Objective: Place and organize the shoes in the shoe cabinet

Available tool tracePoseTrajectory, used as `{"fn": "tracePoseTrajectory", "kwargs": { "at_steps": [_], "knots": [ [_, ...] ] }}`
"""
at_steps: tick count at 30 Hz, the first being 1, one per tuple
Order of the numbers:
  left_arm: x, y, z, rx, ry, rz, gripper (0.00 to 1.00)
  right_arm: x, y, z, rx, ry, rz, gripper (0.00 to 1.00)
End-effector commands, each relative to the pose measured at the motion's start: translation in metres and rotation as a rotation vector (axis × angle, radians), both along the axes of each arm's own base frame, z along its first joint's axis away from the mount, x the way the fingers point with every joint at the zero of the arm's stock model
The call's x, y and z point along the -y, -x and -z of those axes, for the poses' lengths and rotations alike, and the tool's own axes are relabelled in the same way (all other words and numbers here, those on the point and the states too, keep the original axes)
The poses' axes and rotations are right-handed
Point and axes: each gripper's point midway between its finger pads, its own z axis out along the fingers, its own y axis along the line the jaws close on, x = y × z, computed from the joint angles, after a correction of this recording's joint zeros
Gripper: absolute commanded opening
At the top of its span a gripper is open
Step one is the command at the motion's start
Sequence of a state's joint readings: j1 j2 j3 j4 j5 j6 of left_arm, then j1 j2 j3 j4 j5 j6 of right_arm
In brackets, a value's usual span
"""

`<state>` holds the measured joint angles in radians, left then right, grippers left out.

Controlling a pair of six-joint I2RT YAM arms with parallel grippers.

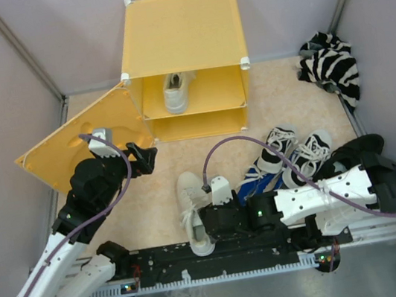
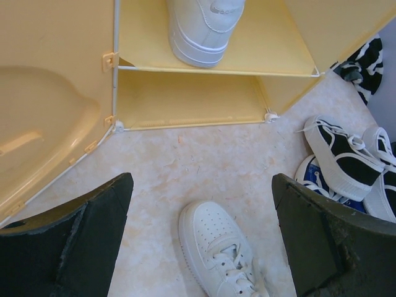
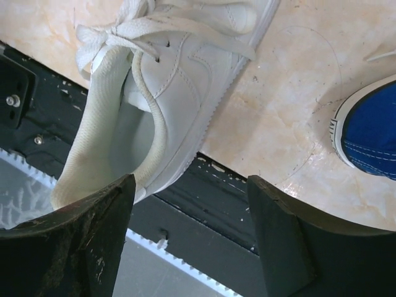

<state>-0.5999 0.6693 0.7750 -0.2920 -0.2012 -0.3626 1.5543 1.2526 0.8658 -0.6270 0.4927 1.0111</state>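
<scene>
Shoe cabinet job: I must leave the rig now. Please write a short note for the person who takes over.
Left gripper: open, empty, hovering in front of the shoe cabinet; its door stands open.
Right gripper: open, at the heel of the white shoe on the floor, not closed on it.
Done: white shoe on the upper shelf.
Left: the floor white shoe, then the blue shoes and the black-and-white shoes, all on the floor to its right.

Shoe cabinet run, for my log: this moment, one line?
shoe cabinet: white sneaker shelved | left gripper: open, empty | right gripper: open at heel of floor sneaker
</scene>
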Motion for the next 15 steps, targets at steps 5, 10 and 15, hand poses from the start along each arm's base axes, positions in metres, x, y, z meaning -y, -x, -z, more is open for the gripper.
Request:
{"fn": "tracePoseTrajectory", "kwargs": {
  "at_steps": [5, 10, 15],
  "knots": [
    [-0.002, 0.003, 0.0, 0.015, -0.001, -0.001, 0.99, -0.013, -0.014, -0.047, 0.036, -0.157, 0.092, 0.72],
    [-0.002, 0.003, 0.0, 0.014, 0.003, 0.001, 0.99, -0.027, -0.005, -0.031, -0.013, -0.115, 0.07, 0.72],
    [-0.002, 0.005, 0.001, 0.009, 0.006, 0.006, 0.99, -0.025, -0.013, -0.007, -0.07, -0.059, 0.109, 0.71]
  ]
}}
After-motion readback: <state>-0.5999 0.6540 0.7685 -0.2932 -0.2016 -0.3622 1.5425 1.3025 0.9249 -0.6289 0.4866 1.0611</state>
